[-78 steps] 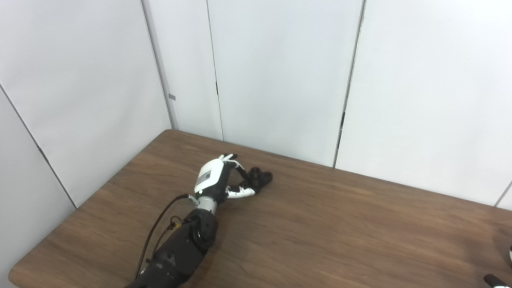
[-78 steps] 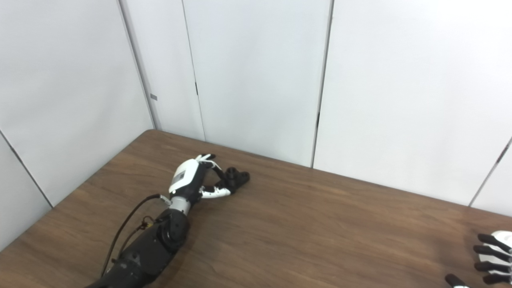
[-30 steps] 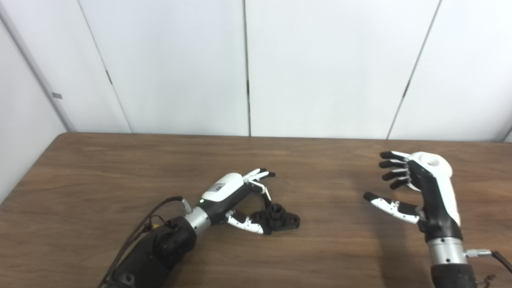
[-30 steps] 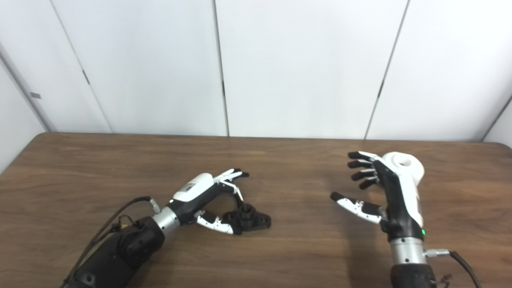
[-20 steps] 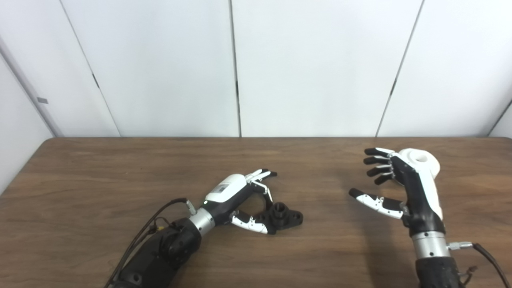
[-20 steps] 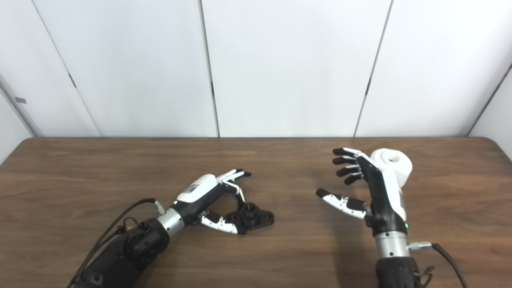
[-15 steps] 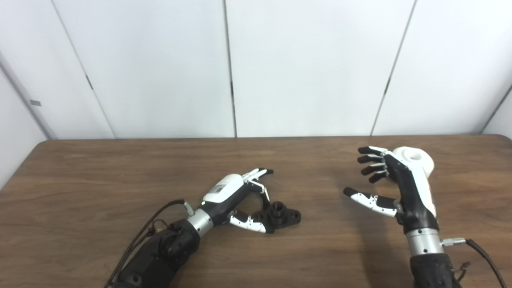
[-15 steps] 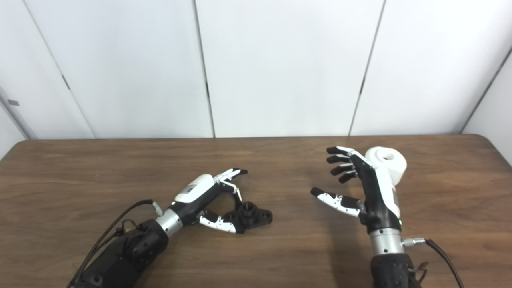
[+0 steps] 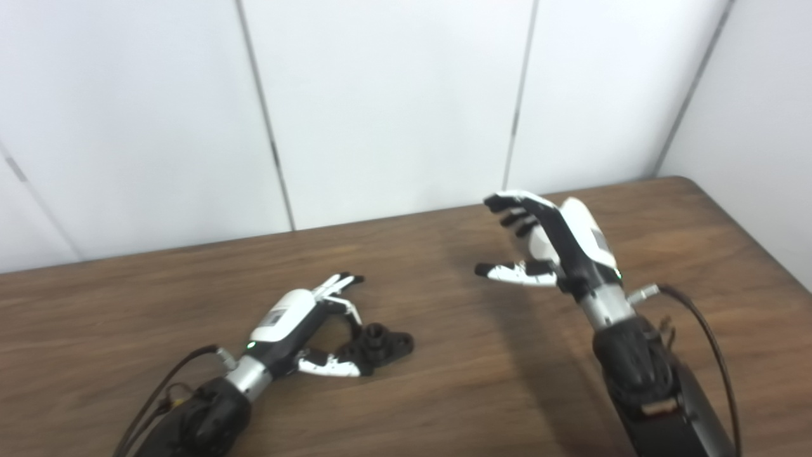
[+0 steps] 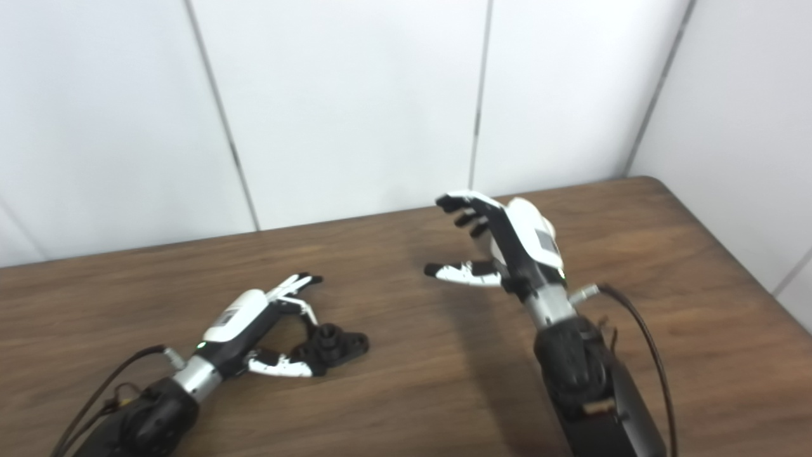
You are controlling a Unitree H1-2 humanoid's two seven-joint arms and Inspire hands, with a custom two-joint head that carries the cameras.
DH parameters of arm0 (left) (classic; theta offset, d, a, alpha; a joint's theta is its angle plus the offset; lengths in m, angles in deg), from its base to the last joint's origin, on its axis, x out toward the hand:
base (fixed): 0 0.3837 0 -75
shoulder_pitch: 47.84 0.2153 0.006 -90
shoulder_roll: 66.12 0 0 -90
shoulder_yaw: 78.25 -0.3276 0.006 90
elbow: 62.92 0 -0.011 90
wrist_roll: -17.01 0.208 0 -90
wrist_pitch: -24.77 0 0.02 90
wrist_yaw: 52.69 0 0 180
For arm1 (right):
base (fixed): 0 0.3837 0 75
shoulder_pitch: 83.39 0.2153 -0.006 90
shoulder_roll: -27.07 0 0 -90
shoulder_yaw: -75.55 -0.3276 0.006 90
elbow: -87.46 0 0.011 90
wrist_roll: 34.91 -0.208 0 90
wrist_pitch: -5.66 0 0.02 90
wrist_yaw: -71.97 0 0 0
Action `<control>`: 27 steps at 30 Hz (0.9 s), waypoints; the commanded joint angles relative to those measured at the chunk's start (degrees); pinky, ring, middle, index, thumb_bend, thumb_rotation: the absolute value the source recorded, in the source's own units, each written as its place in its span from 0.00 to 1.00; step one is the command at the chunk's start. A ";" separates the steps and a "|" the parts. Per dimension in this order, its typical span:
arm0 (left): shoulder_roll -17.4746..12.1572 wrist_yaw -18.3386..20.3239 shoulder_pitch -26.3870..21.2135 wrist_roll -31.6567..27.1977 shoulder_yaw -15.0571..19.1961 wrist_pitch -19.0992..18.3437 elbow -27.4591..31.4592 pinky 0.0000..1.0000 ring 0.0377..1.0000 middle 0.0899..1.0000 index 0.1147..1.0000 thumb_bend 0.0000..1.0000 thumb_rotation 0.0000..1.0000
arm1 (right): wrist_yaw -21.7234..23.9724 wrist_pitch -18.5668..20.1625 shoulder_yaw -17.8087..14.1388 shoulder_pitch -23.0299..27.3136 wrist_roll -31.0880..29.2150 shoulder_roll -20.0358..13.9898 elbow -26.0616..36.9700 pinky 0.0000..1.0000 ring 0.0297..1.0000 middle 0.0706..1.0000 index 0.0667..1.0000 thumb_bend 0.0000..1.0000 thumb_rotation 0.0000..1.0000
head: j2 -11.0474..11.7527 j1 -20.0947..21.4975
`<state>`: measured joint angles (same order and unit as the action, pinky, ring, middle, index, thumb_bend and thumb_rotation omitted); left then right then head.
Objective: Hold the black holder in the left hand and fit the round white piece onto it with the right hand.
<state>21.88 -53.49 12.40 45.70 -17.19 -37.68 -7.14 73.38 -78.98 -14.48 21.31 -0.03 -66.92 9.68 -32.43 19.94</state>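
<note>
With the left hand (image 9: pixel 298 330) closed around the black holder (image 9: pixel 379 344), it should keep its grip, while the open right hand (image 9: pixel 552 244), well right of the holder, hides the white piece.

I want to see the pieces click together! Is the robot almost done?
Not yet. The left hand has its fingers around the black holder, which it holds. The right hand is open in the air, empty. The round white piece is mostly hidden behind it. Grabbing, lifting and fitting the white piece are all left.

Label patch on left hand (image 9: pixel 277 315), seemingly unreadable.
</note>
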 commanded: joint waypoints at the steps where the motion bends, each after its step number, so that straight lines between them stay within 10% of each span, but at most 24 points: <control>1: -2.55 0.84 0.73 0.75 -1.74 -0.64 -2.37 0.95 1.00 0.94 0.42 0.52 0.07 | 1.49 2.95 -0.42 4.02 3.58 -2.71 2.62 0.60 0.71 0.73 0.70 0.63 0.24 | 0.36 1.59; 14: -6.14 -4.82 -0.89 -3.03 -9.63 -0.63 -5.85 0.91 0.99 0.94 0.42 0.52 0.08 | 7.52 13.27 2.33 12.71 17.73 -9.91 -2.95 0.74 0.84 0.81 0.71 0.62 0.28 | 4.46 10.21; 27: -8.02 -8.46 -1.11 -5.11 -14.05 -0.63 -6.41 0.88 0.98 0.94 0.42 0.52 0.07 | 18.13 17.63 4.91 16.71 16.77 -14.27 -9.20 0.91 1.00 0.97 0.83 0.92 0.45 | 5.16 11.51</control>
<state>16.94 -63.93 8.83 39.15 -29.73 -37.63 -10.13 90.58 -61.99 -8.96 34.44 17.04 -78.62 -0.25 -27.25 31.38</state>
